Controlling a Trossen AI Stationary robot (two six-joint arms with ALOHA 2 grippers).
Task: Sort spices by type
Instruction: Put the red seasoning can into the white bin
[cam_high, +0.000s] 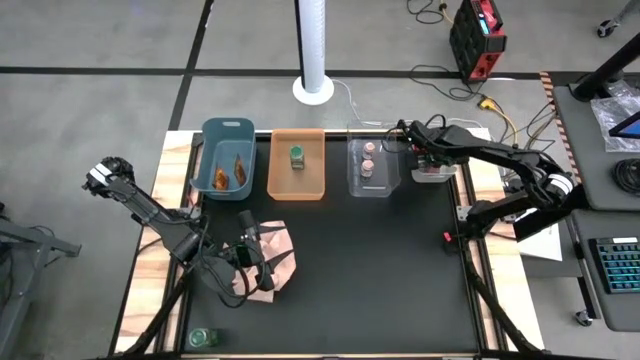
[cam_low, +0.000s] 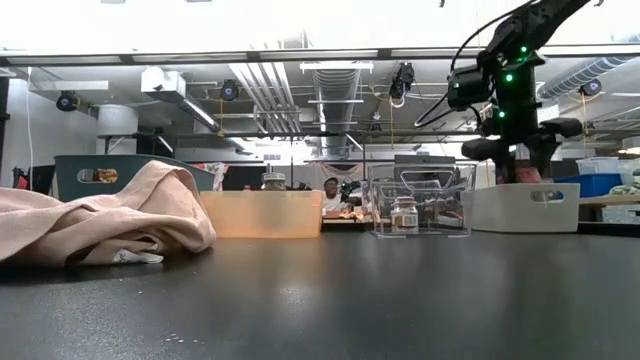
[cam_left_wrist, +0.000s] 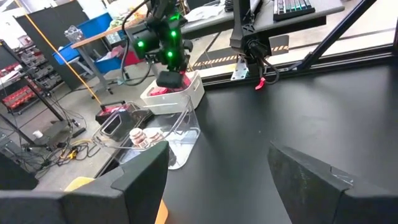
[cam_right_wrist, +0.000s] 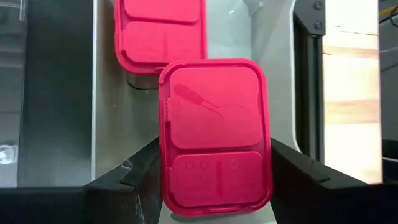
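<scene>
One green-capped jar (cam_high: 202, 338) sits at the table's near edge, which you see only from overhead. Your left gripper (cam_high: 255, 250), fingers spread and empty, hovers over the pink cloth (cam_high: 272, 256). Farther back: foil packets (cam_high: 230, 172) in the blue bin (cam_high: 226, 130), another green-capped jar (cam_high: 297, 156) in the orange bin (cam_high: 296, 186), two tan-lidded jars (cam_high: 368, 160) in the clear bin (cam_high: 374, 187). Your right gripper (cam_right_wrist: 214, 165) pinches a red container (cam_right_wrist: 214, 134) over the white bin (cam_low: 520, 208); its wrist view alone shows a second red container (cam_right_wrist: 160, 32) lying inside.

A smooth, matt red plastic lid (cam_right_wrist: 214, 137) is seen between the right pincer (cam_right_wrist: 214, 186) fingers; beyond it, a second red lid (cam_right_wrist: 160, 34) is shown.
</scene>
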